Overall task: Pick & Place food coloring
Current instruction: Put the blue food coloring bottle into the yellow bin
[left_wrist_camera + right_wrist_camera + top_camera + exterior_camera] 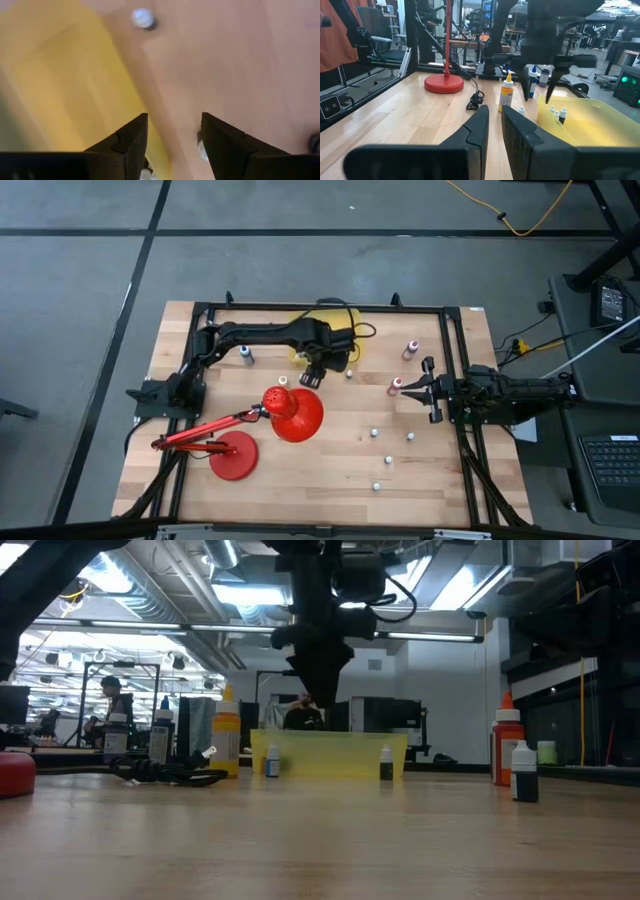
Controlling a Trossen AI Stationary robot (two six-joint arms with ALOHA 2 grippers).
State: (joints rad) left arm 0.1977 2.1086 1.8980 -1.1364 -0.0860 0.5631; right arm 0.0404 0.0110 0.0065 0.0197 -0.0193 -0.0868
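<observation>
Our left fingers point(172, 145) hang apart, empty, over the yellow bin point(340, 338) edge; right fingers point(494, 131) together, far off.

**Left arm over the bin, bottles scattered**

The left gripper point(311, 375) hangs at the near edge of the yellow bin point(300, 352), close to the lamp point(290, 413), whose red shade sits mid-table with its round base nearer the front. The right gripper point(428, 390) rests at the table's point(330, 470) right side, just beside a red bottle point(396, 385). Another red bottle point(409, 349) stands farther back, a blue one point(246, 355) left of the bin. Tiny white-capped bottles point(388, 461) dot the front right.
</observation>
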